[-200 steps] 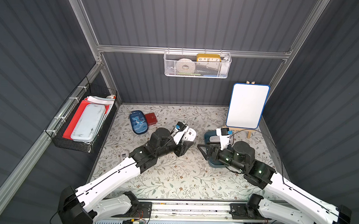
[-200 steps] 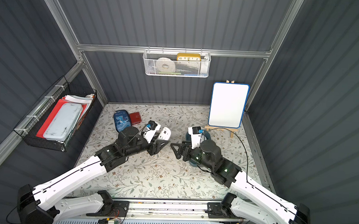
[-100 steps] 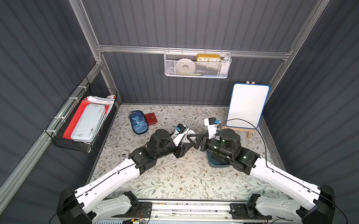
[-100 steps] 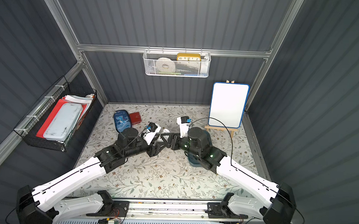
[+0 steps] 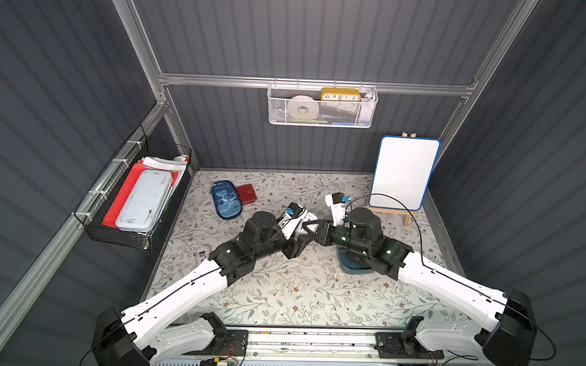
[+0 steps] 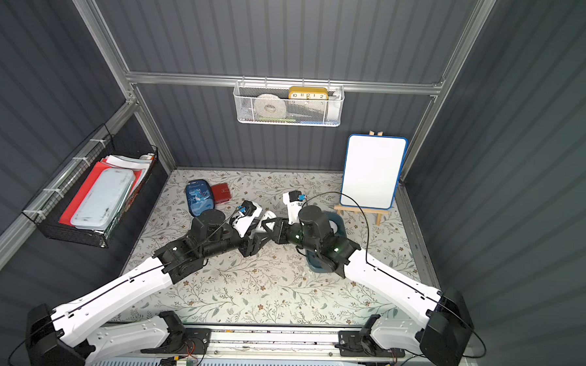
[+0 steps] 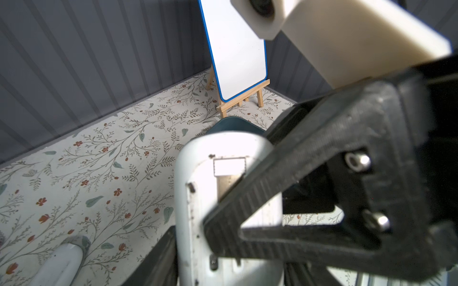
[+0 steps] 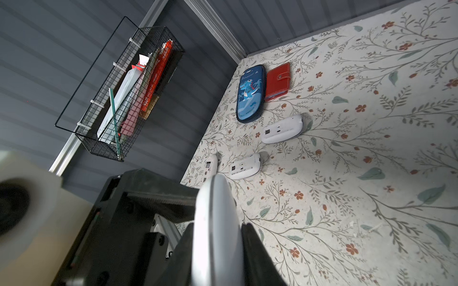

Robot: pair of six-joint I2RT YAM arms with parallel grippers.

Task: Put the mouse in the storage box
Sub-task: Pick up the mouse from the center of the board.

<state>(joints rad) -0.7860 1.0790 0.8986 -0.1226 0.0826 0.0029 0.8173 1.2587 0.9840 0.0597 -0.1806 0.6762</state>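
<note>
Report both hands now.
Left hand: at the mouse; open or closed cannot be told.
Right hand: closed on the mouse.

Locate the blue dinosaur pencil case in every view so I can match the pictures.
A top view: the pencil case lies toward the far left corner of the floral mat.
A top view: pencil case, same spot.
Left wrist: not in it.
Right wrist: pencil case, flat on the mat.
Shared landmark: the red wallet right beside it wherever it shows.
</note>
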